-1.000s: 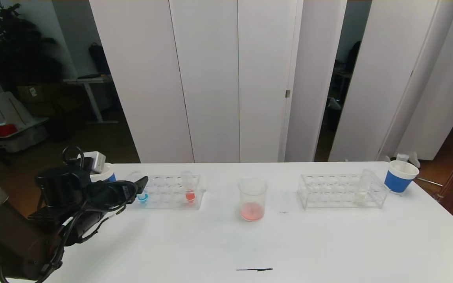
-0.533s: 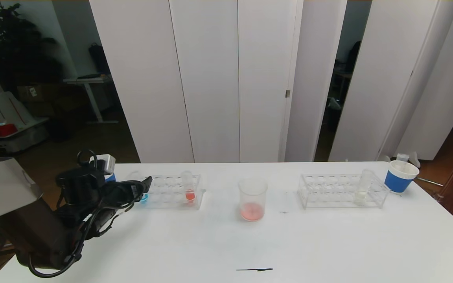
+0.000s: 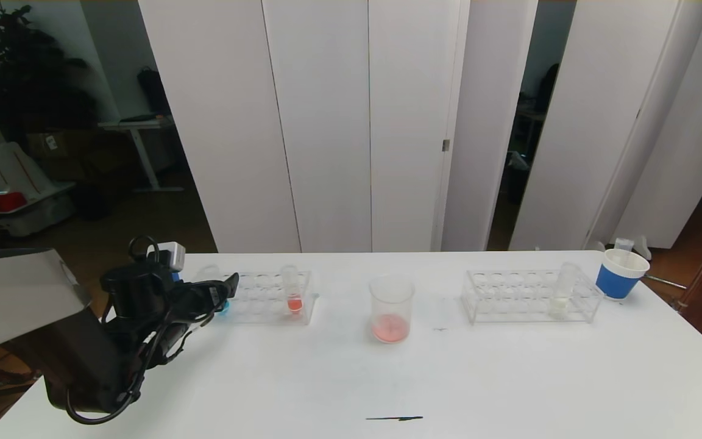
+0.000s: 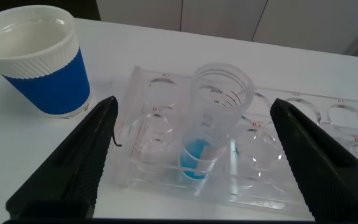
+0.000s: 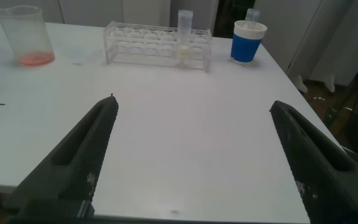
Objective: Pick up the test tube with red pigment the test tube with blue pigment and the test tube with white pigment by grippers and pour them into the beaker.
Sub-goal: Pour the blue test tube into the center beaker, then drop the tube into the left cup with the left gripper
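On the white counter: two clear racks, a beaker, two blue paper cups, all in a row along the far half. Near half is bare apart from a short dark mark close to the front edge.

Left rack sits at the counter's left. The test tube with blue pigment stands upright in its leftmost end; a tube with orange-red liquid stands further right in the same rack. Left blue cup is just beside that rack's left end.

Beaker is mid-counter, upright, with a thin layer of pink-red liquid in the bottom.

Right rack holds the test tube with white pigment upright near its right end. Right blue cup stands near the far right corner, just beyond that rack.

Left end effector is level with the blue tube, fingers spread wide, one either side, not touching it. Right end effector is parked off the near right side of the counter, fingers apart, holding nothing; not visible in the head view.

Room: white panel doors behind the counter, dark gaps on both sides, a plant and clutter back left.
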Controlling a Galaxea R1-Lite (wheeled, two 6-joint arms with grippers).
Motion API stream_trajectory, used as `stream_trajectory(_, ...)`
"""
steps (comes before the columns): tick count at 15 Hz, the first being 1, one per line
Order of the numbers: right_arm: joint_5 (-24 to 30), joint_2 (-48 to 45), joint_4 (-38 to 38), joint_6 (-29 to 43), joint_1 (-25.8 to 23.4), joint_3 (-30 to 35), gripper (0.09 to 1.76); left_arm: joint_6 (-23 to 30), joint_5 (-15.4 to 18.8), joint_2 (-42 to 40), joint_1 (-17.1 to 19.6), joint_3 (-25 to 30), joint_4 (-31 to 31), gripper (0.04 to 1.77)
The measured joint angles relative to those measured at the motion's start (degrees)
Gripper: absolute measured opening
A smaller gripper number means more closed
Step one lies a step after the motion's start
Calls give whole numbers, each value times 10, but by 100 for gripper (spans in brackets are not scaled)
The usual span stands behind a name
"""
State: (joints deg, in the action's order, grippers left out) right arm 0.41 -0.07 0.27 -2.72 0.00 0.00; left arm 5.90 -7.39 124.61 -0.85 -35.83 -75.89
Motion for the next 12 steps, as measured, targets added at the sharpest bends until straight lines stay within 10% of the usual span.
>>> stream_trajectory(6,0,0,0,0,0,0,175,1,-15,19,3,-19,-5,175)
stream_trajectory(8,0,0,0,0,0,0,175,-4,-11,24,3,-23,-4,138)
stream_trajectory(10,0,0,0,0,0,0,175,-8,-8,27,0,-25,-4,54)
stream_trajectory(12,0,0,0,0,0,0,175,-8,-6,29,1,-25,-5,60)
